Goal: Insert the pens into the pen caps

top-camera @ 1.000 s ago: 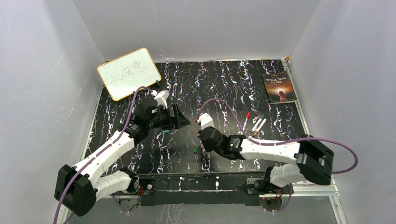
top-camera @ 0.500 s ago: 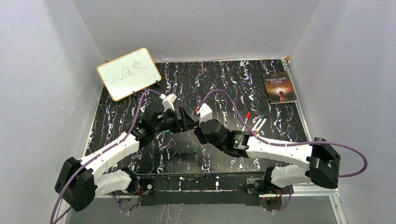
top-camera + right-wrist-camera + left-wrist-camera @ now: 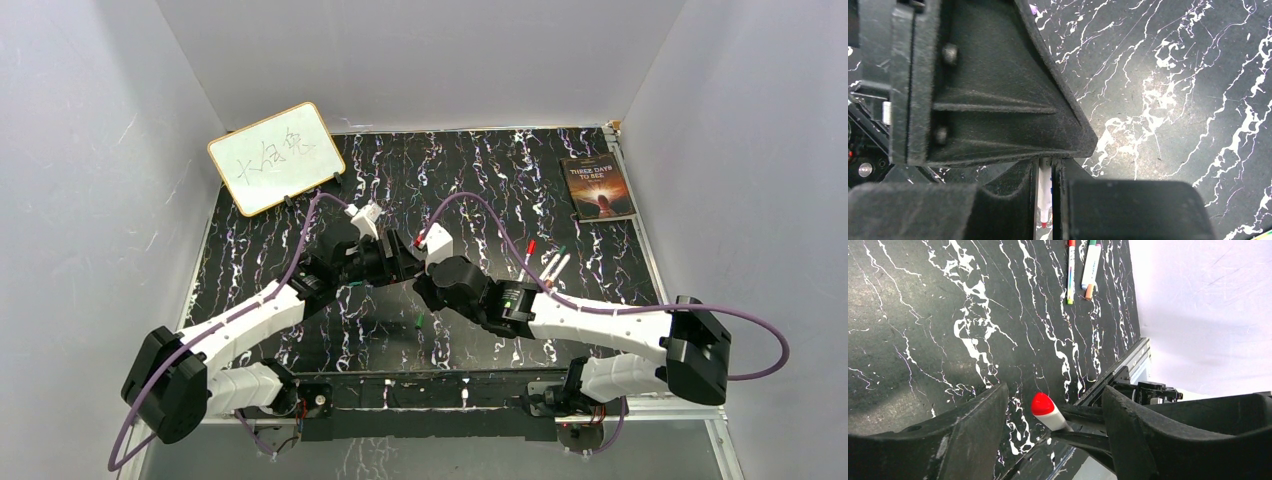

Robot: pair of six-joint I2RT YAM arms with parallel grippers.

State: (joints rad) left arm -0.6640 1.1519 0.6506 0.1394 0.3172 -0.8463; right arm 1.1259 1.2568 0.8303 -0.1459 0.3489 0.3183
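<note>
Crowded at centre: black left gripper [image 3: 403, 262] meeting black right gripper [image 3: 420, 270], red-tipped white pen [image 3: 1047, 410] between left jaws, slim gaps either side; blocked upper left by propped white whiteboard [image 3: 276, 157], upper right by dark paperback book [image 3: 597, 187]; open marbled black tabletop [image 3: 470, 165] between.

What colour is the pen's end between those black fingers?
Red, on a white pen; the left wrist view shows it best.

This looks like a robotics lab test cell. Plain pale walls [image 3: 420, 60] box in three sides of a black marble-patterned desk [image 3: 480, 170]. A left arm [image 3: 240, 325] and a right arm [image 3: 600, 325], both white and black, are bolted to a metal rail [image 3: 430, 392] along the bottom edge and trail purple cables [image 3: 470, 196]. The props are few: a whiteboard [image 3: 276, 157] at upper left, a book [image 3: 598, 187] at upper right, and pens [image 3: 553, 265] right of centre.
</note>
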